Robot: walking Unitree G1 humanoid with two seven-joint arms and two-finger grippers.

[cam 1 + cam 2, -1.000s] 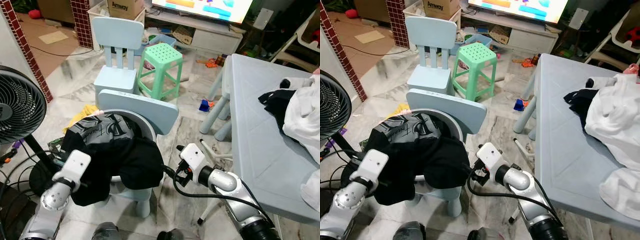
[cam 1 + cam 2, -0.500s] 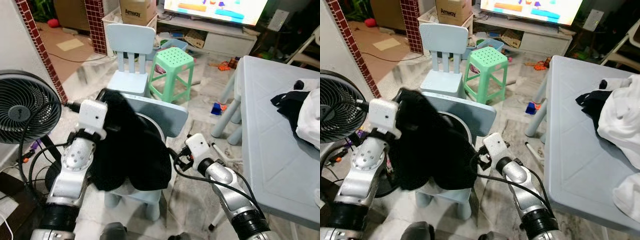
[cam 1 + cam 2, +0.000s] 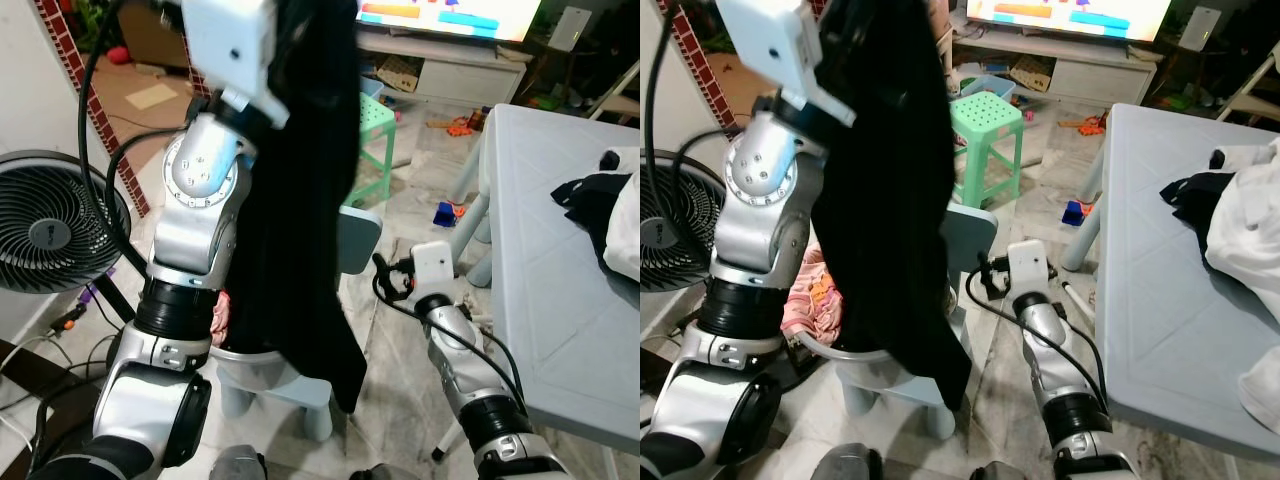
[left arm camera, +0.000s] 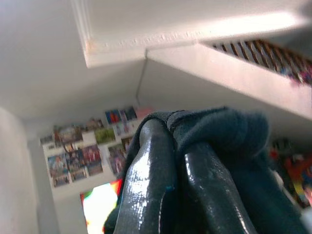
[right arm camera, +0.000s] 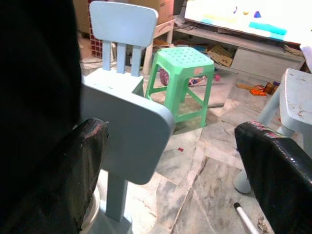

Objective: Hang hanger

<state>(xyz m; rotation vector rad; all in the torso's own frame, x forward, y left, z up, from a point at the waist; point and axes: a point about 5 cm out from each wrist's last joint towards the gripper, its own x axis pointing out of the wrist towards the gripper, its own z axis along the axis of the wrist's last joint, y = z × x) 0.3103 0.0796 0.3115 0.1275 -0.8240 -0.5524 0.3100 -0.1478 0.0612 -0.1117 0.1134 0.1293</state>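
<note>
A long black garment (image 3: 300,200) hangs down from the top of the eye views to just above the floor. My left arm (image 3: 195,170) is raised high, and in the left wrist view my left gripper (image 4: 173,134) is shut on a fold of the garment's dark cloth (image 4: 219,131). Low beside the garment's hem my right gripper (image 5: 170,161) is open, its fingers (image 5: 275,165) wide apart with nothing between them. Its wrist (image 3: 435,265) sits just right of the light blue chair back (image 3: 358,238). The garment hides most of that chair.
A round white basket (image 3: 250,360) holding pink cloth (image 3: 220,318) rests on the chair seat. A black fan (image 3: 50,235) stands at the left. To the right is a grey-blue table (image 3: 560,300) with black and white clothes (image 3: 1250,210). Beyond are a green stool (image 3: 985,115) and a second blue chair (image 5: 122,24).
My left arm has swung up high, lifting the black garment off the basket so that it hangs full length. The right gripper has stayed low by the chair. The camera has shifted.
</note>
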